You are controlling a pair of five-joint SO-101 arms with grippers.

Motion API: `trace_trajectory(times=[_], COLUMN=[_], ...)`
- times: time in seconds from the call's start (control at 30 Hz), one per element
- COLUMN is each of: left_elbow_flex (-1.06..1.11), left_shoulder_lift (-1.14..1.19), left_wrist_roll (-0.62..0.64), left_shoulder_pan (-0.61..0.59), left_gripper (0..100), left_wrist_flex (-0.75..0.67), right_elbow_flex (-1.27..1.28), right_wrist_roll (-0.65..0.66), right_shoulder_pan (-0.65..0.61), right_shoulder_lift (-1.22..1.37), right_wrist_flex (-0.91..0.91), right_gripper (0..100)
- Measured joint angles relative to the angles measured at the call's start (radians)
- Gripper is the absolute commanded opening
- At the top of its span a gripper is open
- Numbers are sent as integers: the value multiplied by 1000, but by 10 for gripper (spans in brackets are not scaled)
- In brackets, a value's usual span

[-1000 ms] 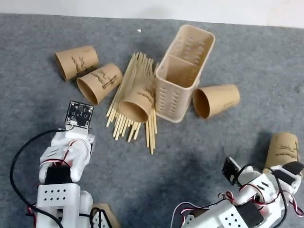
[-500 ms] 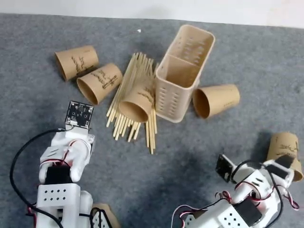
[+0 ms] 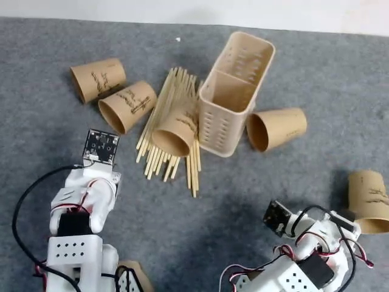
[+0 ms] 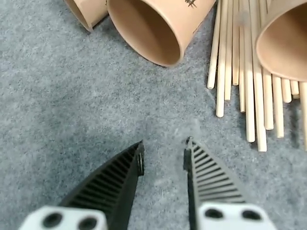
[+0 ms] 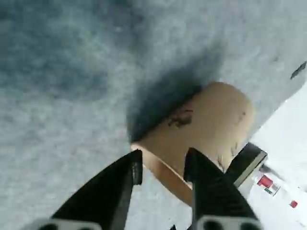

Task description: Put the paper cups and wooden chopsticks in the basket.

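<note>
**On the grey surface, cups and chopsticks lie loose around the basket**

Across the grey surface (image 3: 243, 201) nothing from the task sits inside the basket. The two white arms take up the near edge: the left arm (image 3: 82, 213) stands in the near left corner, and the right arm (image 3: 304, 267) is folded low in the near right corner.

The basket (image 3: 214, 131) stands in the middle towards the far side, tan and perforated, with two compartments open upward. The wooden chopsticks (image 3: 159, 115) lie in a loose fan just beside its left wall, their near ends spreading towards the arms.

Five paper cups are in sight, all of them on their sides. The far-left cup (image 3: 97, 79) lies well left of the basket, with the second cup (image 3: 127, 106) just beside it and its mouth turned towards the left arm. The middle cup (image 3: 176, 131) rests on top of the chopsticks, close against the basket. The fourth cup (image 3: 276, 129) lies just right of the basket, its mouth facing left. The lone cup (image 3: 369, 201) sits well apart at the right edge, beside the right arm.

The left tool (image 4: 163, 148) hangs over bare surface with its fingers apart, holding nothing; the second cup's mouth (image 4: 153, 24) and the chopstick ends (image 4: 249, 86) are near, ahead of it. The right tool (image 5: 163, 160) also has its fingers apart, their tips at the rim of the lone cup (image 5: 211, 120), not clamped on it.
</note>
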Motion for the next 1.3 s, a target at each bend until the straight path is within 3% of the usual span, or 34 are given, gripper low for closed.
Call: trace_trajectory(times=[0.2, 0.3, 0.4, 0.53, 0.63, 0.7, 0.93, 1.07, 1.3], left_elbow_flex=[0, 0, 0, 0, 0, 0, 0, 0, 0], left_shoulder_lift=[0, 0, 0, 0, 0, 0, 0, 0, 0], left_wrist_roll=[0, 0, 0, 0, 0, 0, 0, 0, 0], left_shoulder_pan=[0, 0, 0, 0, 0, 0, 0, 0, 0], left_gripper=[164, 164, 164, 164, 164, 164, 164, 164, 164], left_wrist_flex=[0, 0, 0, 0, 0, 0, 0, 0, 0], right_elbow_flex=[-110, -270, -468, -703, -821, -891, -1155, -1092, -908], right_wrist_roll=[-44, -153, -382, -812, -1132, -1232, -1287, -1344, -1407], right_shoulder_pan=[-32, -112, -232, -394, -442, -439, -158, -84, 21], right_shoulder_lift=[2, 46, 157, 353, 526, 655, 1005, 1120, 1096], right_wrist_flex=[155, 305, 417, 445, 416, 431, 485, 466, 275], right_gripper=[159, 159, 159, 159, 159, 159, 159, 159, 159])
